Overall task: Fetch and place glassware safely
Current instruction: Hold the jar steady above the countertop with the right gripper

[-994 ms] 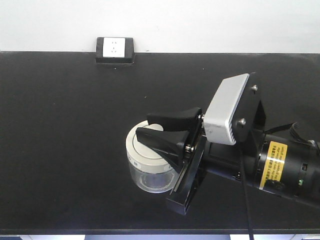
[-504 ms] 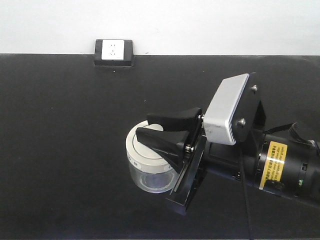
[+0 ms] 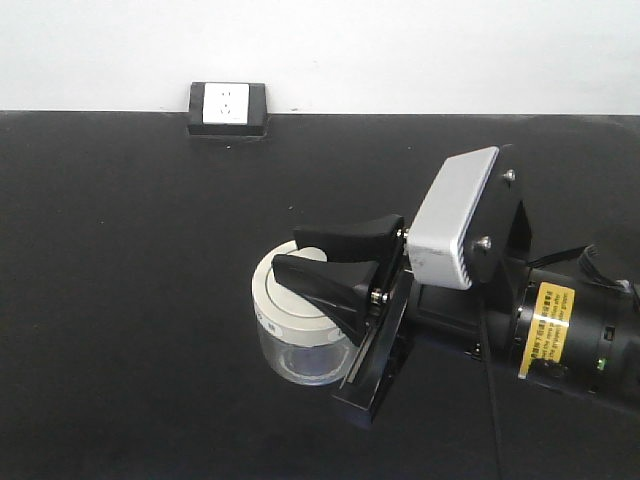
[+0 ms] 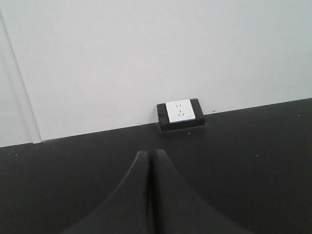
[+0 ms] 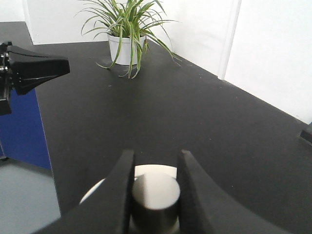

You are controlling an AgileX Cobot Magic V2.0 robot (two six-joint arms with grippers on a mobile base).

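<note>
The glassware is a squat clear glass jar (image 3: pixel 295 350) with a cream-white lid (image 3: pixel 272 300), over the black tabletop (image 3: pixel 120 250). My right gripper (image 3: pixel 288 250) reaches in from the right and is shut on the lid's central knob. In the right wrist view the knob (image 5: pixel 156 195) sits clamped between both fingers of the right gripper (image 5: pixel 156 155), with the lid (image 5: pixel 156 170) showing behind it. My left gripper (image 4: pixel 148 154) is shut and empty above the tabletop, pointing at the wall. The jar hangs clear of the table.
A white wall socket in a black box (image 3: pixel 228 107) sits at the table's back edge, also in the left wrist view (image 4: pixel 180 114). A potted plant (image 5: pixel 127 29) stands at the table's far end. The table edge and a blue panel (image 5: pixel 19 126) lie at the left.
The socket and the table's back edge have slid down a little in the front view. The jar and the right gripper keep the same place in the frame, still clamped.
</note>
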